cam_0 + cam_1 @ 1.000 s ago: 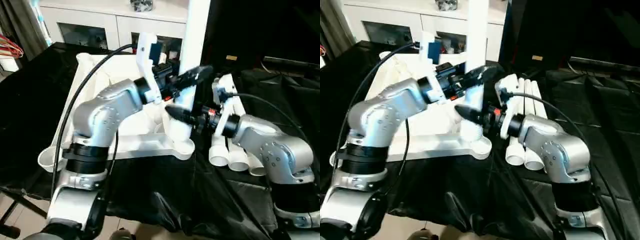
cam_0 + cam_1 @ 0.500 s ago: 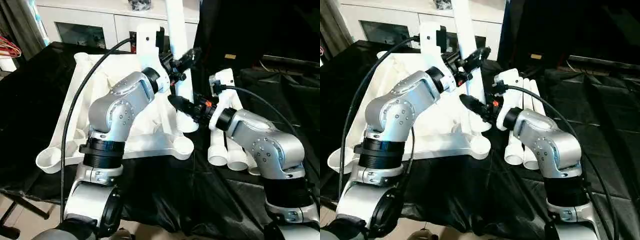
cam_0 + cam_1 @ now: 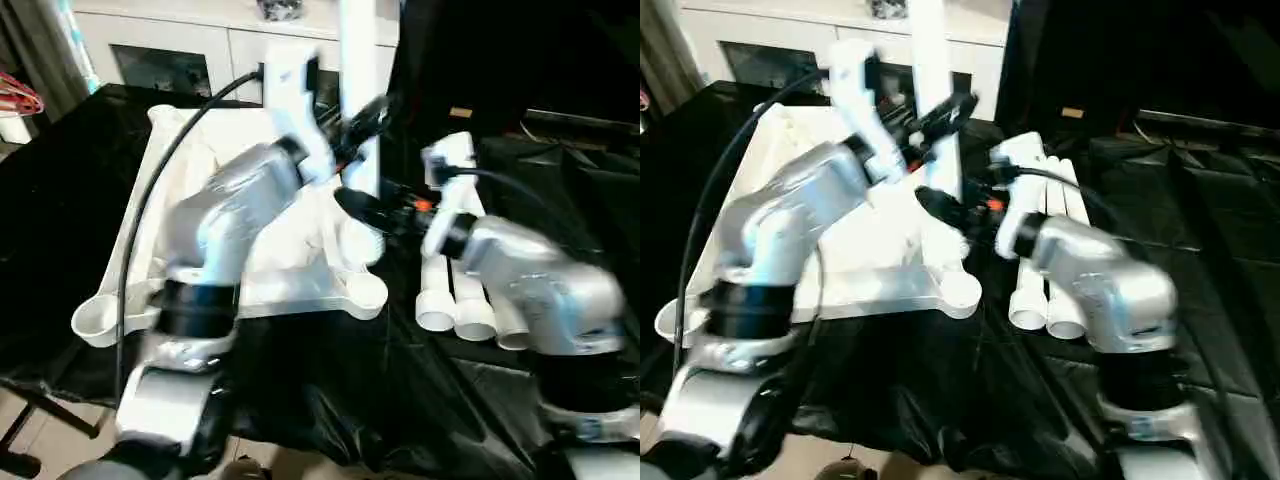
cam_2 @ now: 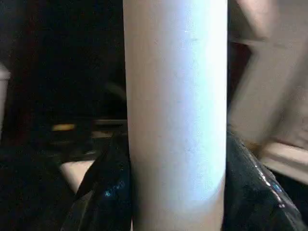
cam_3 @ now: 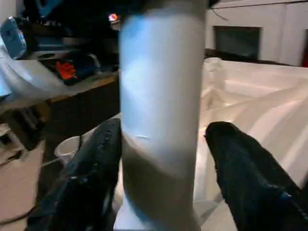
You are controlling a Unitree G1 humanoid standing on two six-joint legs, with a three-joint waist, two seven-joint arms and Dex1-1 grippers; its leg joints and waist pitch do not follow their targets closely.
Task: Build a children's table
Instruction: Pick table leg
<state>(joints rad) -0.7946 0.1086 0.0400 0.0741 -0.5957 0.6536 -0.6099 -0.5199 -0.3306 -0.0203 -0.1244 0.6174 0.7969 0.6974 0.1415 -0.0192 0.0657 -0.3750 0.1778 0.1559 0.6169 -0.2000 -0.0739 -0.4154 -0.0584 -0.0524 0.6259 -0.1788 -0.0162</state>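
First leg (image 3: 358,100) is held upright, not yet in the tabletop's (image 3: 180,180) near corner socket, left hand (image 4: 175,192) grasping it, right hand (image 5: 163,159) released around it; three legs (image 3: 470,300) left

A furnished room of a home or showroom set up as a robot test space: a white cabinet (image 3: 230,45) with glass doors lines the back wall, small objects visible behind the panes, and a grey curtain (image 3: 40,45) hangs at the far left. The work surface is draped in black cloth (image 3: 420,390) that falls in folds to a pale floor (image 3: 30,430). On it lie white plastic furniture parts (image 3: 470,300), flat-pack style.
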